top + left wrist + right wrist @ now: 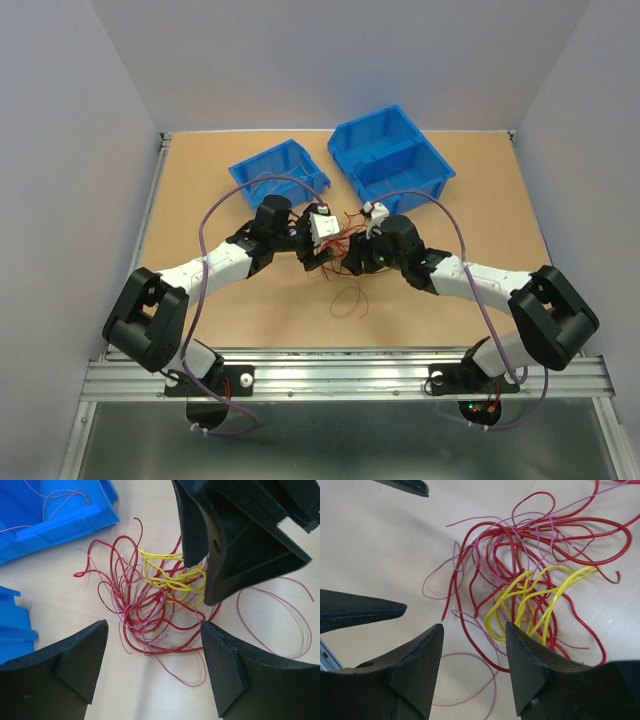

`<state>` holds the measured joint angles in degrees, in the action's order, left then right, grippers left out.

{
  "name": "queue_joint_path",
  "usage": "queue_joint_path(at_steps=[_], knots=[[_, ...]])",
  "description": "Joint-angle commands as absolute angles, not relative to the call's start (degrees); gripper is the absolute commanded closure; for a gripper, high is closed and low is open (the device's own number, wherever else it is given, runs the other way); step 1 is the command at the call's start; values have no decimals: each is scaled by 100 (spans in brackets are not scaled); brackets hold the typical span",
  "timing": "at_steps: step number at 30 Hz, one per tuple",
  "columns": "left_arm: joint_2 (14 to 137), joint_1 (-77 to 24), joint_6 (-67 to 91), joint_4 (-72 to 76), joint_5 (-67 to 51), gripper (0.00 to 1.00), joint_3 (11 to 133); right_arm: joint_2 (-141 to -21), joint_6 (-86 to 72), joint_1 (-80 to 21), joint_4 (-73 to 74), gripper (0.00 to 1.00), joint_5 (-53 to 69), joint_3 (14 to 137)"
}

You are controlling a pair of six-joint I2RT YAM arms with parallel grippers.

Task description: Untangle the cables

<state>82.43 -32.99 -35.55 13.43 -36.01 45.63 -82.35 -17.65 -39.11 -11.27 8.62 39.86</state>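
The cables are a tangle of thin red, pale pink and yellow wires on the table between the two grippers. In the left wrist view the red and pink loops lie ahead of my open left gripper, with the yellow wire under the right gripper's black finger. In the right wrist view the yellow loops and red wires lie just ahead of my open right gripper. Neither gripper holds anything. A separate pink loop lies nearer the bases.
Two blue bins stand at the back: a small one on the left and a larger divided one on the right. The small bin holds a thin pink wire. Grey walls enclose the table.
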Motion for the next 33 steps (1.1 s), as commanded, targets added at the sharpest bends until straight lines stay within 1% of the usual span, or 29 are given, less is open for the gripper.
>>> queue_joint_path(at_steps=[1,4,7,8,11,13,16,17,20,21,23,24,28,33], knots=[[8174,-3305,-3621,1389,-3735,14,4746,-8314,-1556,-3999,-853,41,1248,4473],[8156,-3305,-3621,1380,-3762,14,4746,-8411,-1424,-4060,-607,38,1248,4622],[8165,-3296,-3630,1371,-3779,14,4746,-8472,-1354,-4131,-405,37,941,4693],[8165,-3305,-3639,1362,-3779,15,4746,-8490,-1301,-4157,-335,45,810,4737],[8156,-3313,-3639,1345,-3779,15,4746,-8543,-1257,-4175,-264,55,625,4781],[8165,-3305,-3656,1336,-3788,15,4755,-8578,-1231,-4192,-237,56,606,4799],[8165,-3305,-3656,1327,-3779,16,4764,-8613,-1187,-4192,-176,62,677,4843],[8174,-3305,-3665,1327,-3779,15,4764,-8622,-1160,-4201,-150,70,685,4851],[8209,-3305,-3665,1318,-3753,16,4781,-8613,-1134,-4219,-106,83,703,4878],[8209,-3296,-3656,1310,-3753,16,4799,-8605,-1125,-4219,-97,91,747,4887],[8209,-3296,-3656,1301,-3753,16,4790,-8570,-1134,-4228,-97,98,782,4887],[8209,-3296,-3656,1301,-3762,16,4790,-8543,-1142,-4228,-97,99,791,4887],[8191,-3296,-3656,1301,-3735,16,4799,-8333,-1213,-4228,-123,100,835,4843],[8077,-3296,-3613,1353,-3674,16,4781,-7621,-1274,-4228,-114,99,730,4694]])
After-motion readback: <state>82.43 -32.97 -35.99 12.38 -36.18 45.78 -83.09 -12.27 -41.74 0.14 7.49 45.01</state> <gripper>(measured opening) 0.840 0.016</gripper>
